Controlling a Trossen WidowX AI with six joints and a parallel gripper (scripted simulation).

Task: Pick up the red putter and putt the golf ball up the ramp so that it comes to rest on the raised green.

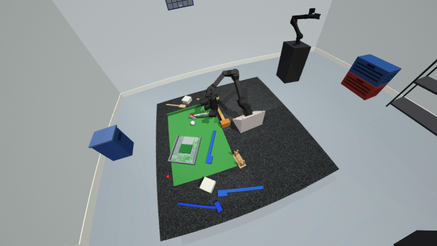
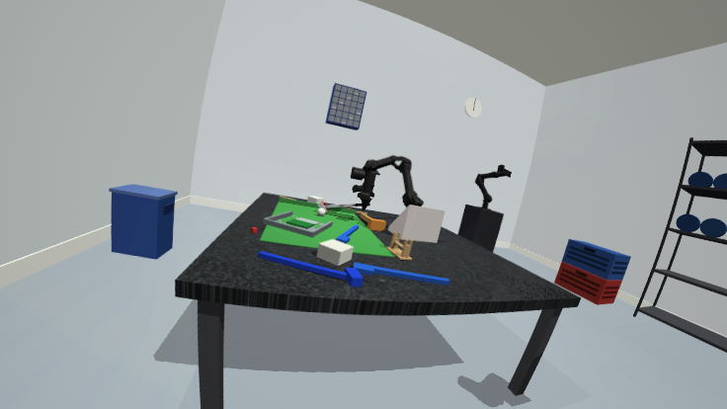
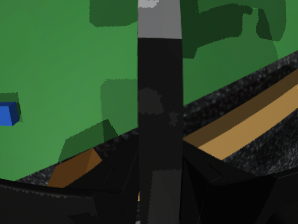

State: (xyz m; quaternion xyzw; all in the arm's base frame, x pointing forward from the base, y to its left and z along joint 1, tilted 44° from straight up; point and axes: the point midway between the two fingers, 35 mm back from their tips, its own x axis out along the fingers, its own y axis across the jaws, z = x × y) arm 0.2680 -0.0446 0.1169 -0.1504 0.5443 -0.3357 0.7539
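Observation:
The red putter [image 1: 201, 114] [image 3: 160, 90] has a black grip, a grey shaft and a red and light head; it also shows in the exterior view [image 2: 323, 205]. My gripper [image 1: 213, 113] [image 2: 363, 204] [image 3: 151, 142] is shut on its black grip, low over the mat's back edge. The head is low over the green mat, just behind the white golf ball [image 1: 192, 123] [image 2: 321, 211]. A small gap shows between them in the top view. The ramp [image 1: 188, 140], with grey side walls, and the raised green [image 1: 185, 148] [image 2: 303, 222] are in front of the ball. Whether the head touches the mat is unclear.
An orange mallet [image 1: 225, 123] [image 2: 374, 222] lies close beside the gripper. A blue club [image 1: 211, 147] lies right of the ramp. A pale wedge block [image 1: 250, 121] stands by the arm base. A white block [image 1: 207, 185], two blue clubs and a wooden stand [image 1: 238, 158] are farther forward.

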